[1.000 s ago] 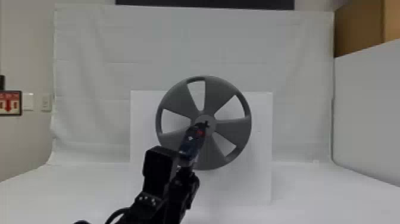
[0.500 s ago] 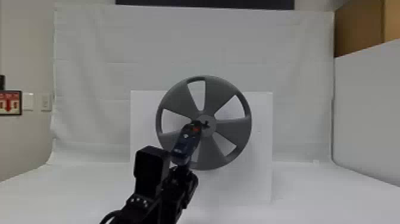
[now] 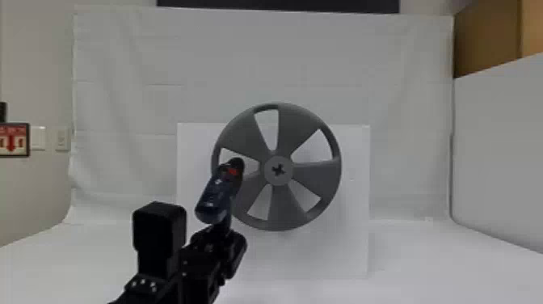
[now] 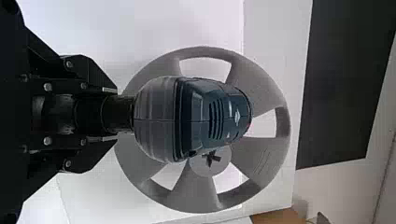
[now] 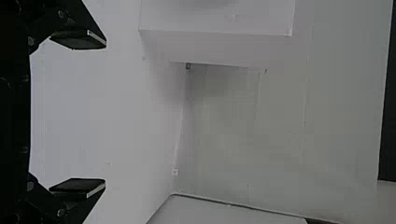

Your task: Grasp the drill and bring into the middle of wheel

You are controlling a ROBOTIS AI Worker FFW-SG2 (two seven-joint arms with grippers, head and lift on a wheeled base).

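Note:
In the head view my left gripper [image 3: 220,238] is shut on the handle of the blue and black drill [image 3: 216,198], which stands in front of the lower left part of the grey wheel [image 3: 315,176]. The drill's front end is left of the wheel's hub [image 3: 278,170]. From the left wrist, the gripper [image 4: 109,113] clamps the handle, and the drill body [image 4: 196,119] hides part of the wheel [image 4: 259,84] beside the hub. The right wrist view has my right gripper [image 5: 79,113] parked with its fingers wide apart and nothing between them.
Behind the wheel stands a white panel [image 3: 343,250] on the white table [image 3: 444,271]. White cloth [image 3: 323,52] hangs at the back. A low white partition [image 3: 501,161] runs along the right, with a brown box [image 3: 489,40] above it.
The left arm has moved left with the drill in its gripper. The drill's front end has gone from in front of the hub to the left of it. The wheel has kept its place.

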